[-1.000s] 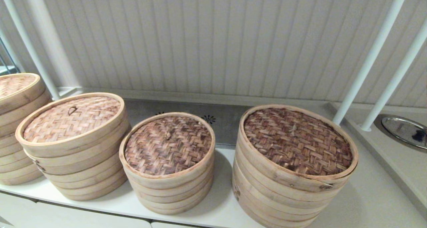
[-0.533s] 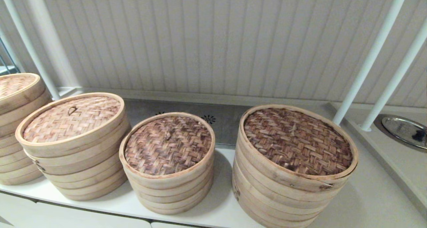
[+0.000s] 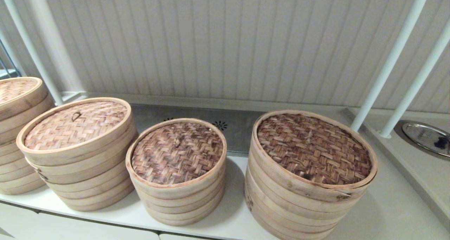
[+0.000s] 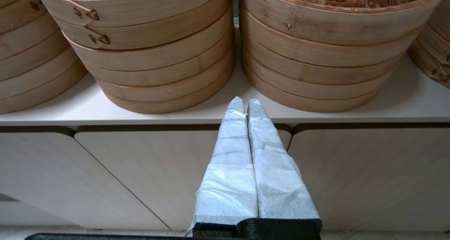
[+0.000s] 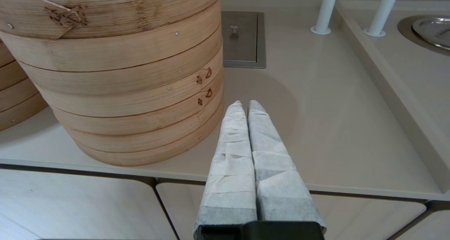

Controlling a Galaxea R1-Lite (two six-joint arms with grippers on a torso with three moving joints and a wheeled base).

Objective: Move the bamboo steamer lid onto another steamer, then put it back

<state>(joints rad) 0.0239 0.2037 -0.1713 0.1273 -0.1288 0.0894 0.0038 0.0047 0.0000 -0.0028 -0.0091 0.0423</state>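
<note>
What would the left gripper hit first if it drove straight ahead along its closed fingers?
Probably nothing at once: the left gripper aims at the gap between the light-lidded stack and the smallest steamer, above the counter edge. Depth is unclear.

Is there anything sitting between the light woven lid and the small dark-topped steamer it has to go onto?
Nothing visible. The bamboo steamer lid sits on its own stack, directly beside another steamer, whose dark woven top is bare. The left gripper and right gripper sit shut with their tips above the counter edge.
</note>
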